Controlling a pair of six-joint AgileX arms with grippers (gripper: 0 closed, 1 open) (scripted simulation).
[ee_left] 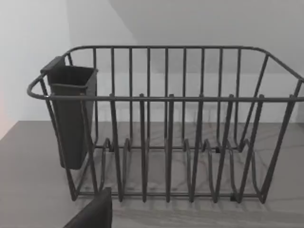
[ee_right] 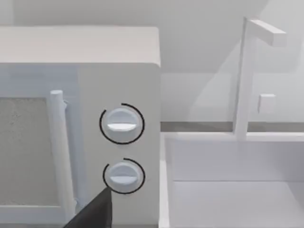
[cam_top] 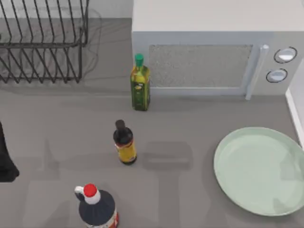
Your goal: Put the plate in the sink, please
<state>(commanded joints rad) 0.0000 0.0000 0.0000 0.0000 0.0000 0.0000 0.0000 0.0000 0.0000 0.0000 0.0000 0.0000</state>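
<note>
Left arm point(cam_top: 5, 159): a dark part of it sits at the left edge of the desk point(cam_top: 57, 118), about halfway down the top view. Whether its fingers are spread or pressed together I cannot tell. A dark piece at the lower edge of the left wrist view is too partial to read.

Rack point(cam_top: 42, 40): a dark wire dish rack stands at the far left corner of the desk. In the left wrist view it carries a dark cup point(ee_left: 71, 114) hung on one end wall; its slots hold nothing visible.

Bottles: three stand upright left of centre, well apart from one another. The red-capped bottle point(cam_top: 97, 206) is nearest the front edge. The dark bottle point(cam_top: 124, 142) with a yellow label stands at mid-desk. The oil bottle point(cam_top: 140, 83), green-capped, stands just in front of the left end of the microwave point(cam_top: 213, 42).

Microwave: white, at the back, door shut, two round dials point(cam_top: 280, 64) at its right end.

Plate point(cam_top: 261, 171): lies flat on the desk at the front right, in front of the microwave and well apart from the bottles. Nothing touches it.

Sink point(ee_right: 232, 190): white basin just beside the microwave's dial end, with a white tap point(ee_right: 249, 76) behind it.

Right arm: the state of its fingers cannot be told.
</note>
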